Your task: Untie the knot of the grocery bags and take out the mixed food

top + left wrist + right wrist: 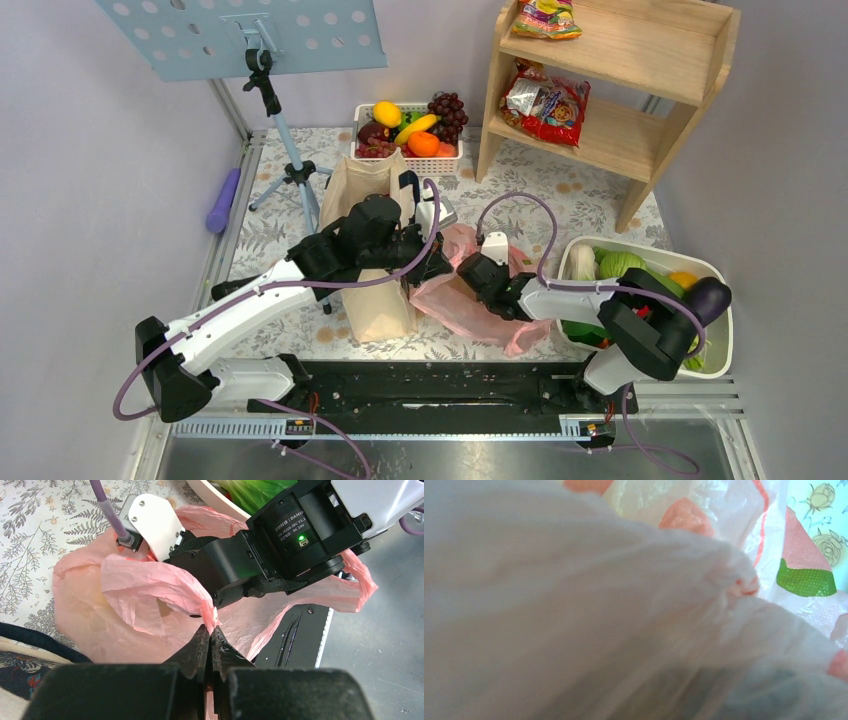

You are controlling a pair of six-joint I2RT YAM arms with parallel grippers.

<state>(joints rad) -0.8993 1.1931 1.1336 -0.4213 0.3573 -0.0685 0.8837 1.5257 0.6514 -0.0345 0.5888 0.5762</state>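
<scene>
So the pink grocery bag point(125, 585) is lying crumpled on the flowery table point(560, 205), right in the middle between the two arms, just beside the beige canvas tote point(372, 300) and near the white tub point(722, 345) of veg on the right. The left gripper point(210, 635) has its fingers pressed together with a bit of the bag's thin pink plastic pinched at the tips, and a fold of the bag rises from that spot. The right gripper point(468, 270) is nose-first into the same bag from the other side. Its fingers are buried under the plastic, and its own camera shows nothing but blurry translucent film with one little puckered gather, so honestly I can't tell if that claw is apart or together. Something orange-red with a green patch point(804, 577) shows through the plastic, no idea what it is. One handle loop point(361, 582) lies loose just short of the table's near edge. Further back there's a white basket point(358, 118) with fruit point(420, 135) in it.
</scene>
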